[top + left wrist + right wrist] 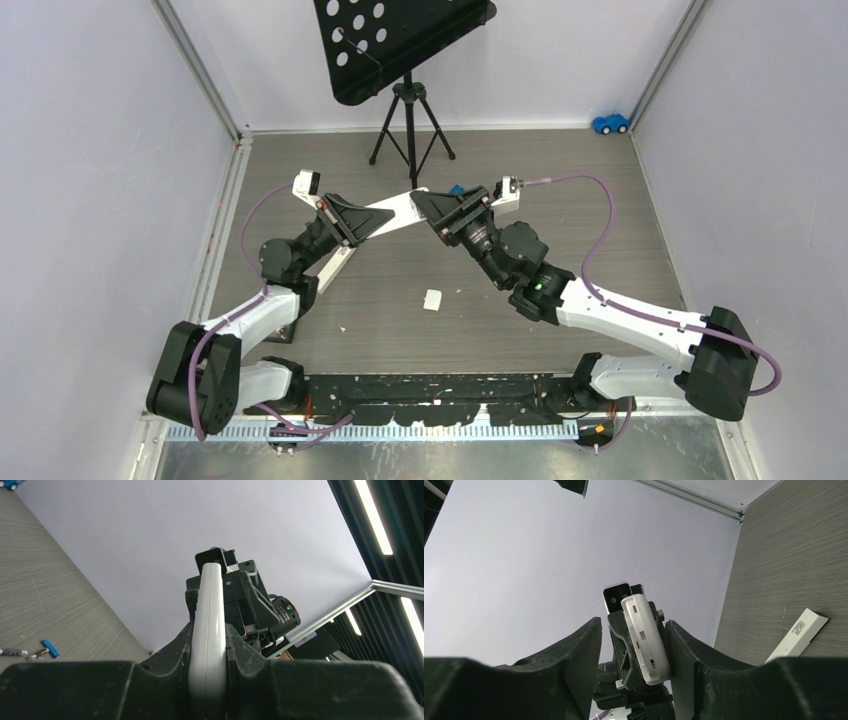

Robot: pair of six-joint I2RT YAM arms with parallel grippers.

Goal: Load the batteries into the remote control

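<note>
My left gripper (362, 216) is shut on the white remote control (395, 210), which it holds above the table with the free end pointing right. In the left wrist view the remote control (210, 610) runs edge-on between the fingers (165, 652). My right gripper (428, 205) meets that free end. In the right wrist view the right gripper (634, 626) stands open around the remote control's tip (646, 640), with a gap on the left side and the right finger close against it. Two small batteries (12, 652) (39, 653) lie on the table.
A flat blue brick (50, 648) lies beside the batteries. A long flat white piece (797, 635) and a small white piece (432, 299) rest on the table. A music stand (405, 100) stands at the back, and a blue toy car (610, 123) sits in the far right corner.
</note>
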